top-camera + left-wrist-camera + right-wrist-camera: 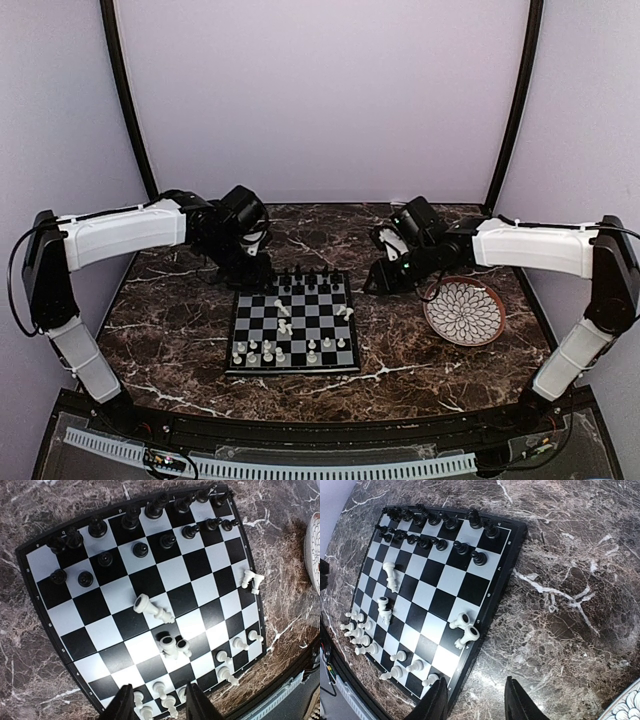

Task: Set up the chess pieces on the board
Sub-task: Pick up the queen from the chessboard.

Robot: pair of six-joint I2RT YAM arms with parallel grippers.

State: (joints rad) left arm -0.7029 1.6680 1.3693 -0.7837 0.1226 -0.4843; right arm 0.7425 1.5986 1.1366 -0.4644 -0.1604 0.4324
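The black chess pieces (140, 549) stand in two rows along the side of the board (170, 572) that faces the desk's far edge. The white chess pieces (224, 656) are partly upright in the rows toward the desk's near edge. A tall one lies on its side around mid-board, two more lie toppled together just nearer, and another pair lies at the board's right rim. The board rests flat around the middle of the dark marbled desk (170, 330), somewhat closer to its near edge. The left tool (160, 705) hovers by the board's far left corner, its fingers spread with nothing pinched between them. The right tool (475, 702) hangs over bare desk just off the board's far right corner, fingers likewise spread and empty. A round patterned plate (465, 312) sits toward the desk's right edge, apart from the board
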